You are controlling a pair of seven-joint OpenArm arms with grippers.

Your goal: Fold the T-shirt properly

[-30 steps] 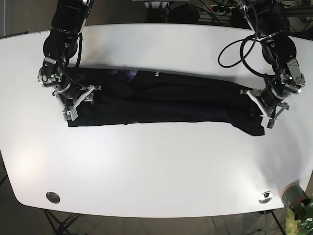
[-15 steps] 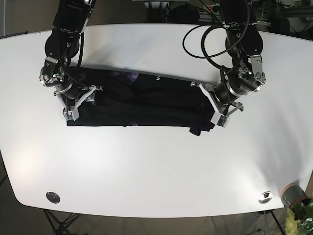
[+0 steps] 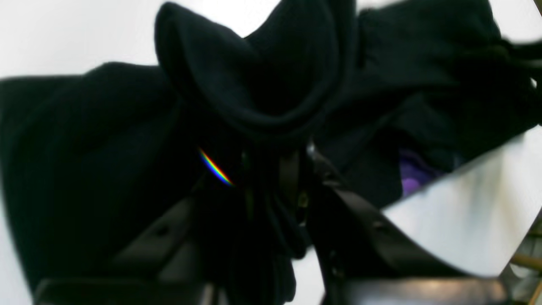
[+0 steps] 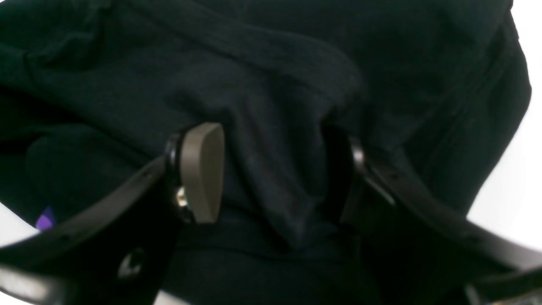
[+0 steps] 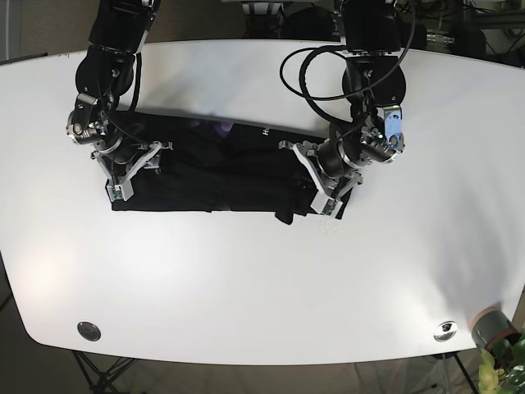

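Observation:
The black T-shirt (image 5: 213, 176) lies as a long band across the white table (image 5: 262, 279), with one end doubled back over its middle. My left gripper (image 5: 321, 190) is on the right in the base view, shut on that doubled-back end. In the left wrist view the cloth (image 3: 84, 127) bunches up out of the left gripper (image 3: 275, 169). My right gripper (image 5: 131, 174) is at the shirt's other end. In the right wrist view a ridge of shirt cloth (image 4: 296, 63) lies between the open jaws of the right gripper (image 4: 275, 173), beside its tan pad (image 4: 203, 169). A purple neck label (image 5: 220, 126) shows.
Black cables (image 5: 312, 66) loop over the table behind the left arm. Two round metal discs (image 5: 89, 331) (image 5: 445, 330) sit near the front edge. A grey pot (image 5: 490, 324) with a plant stands off the front right corner.
My left gripper has carried the shirt's end leftward in the base view, from near the table's right side to its middle, shortening the band. The right gripper has stayed put.

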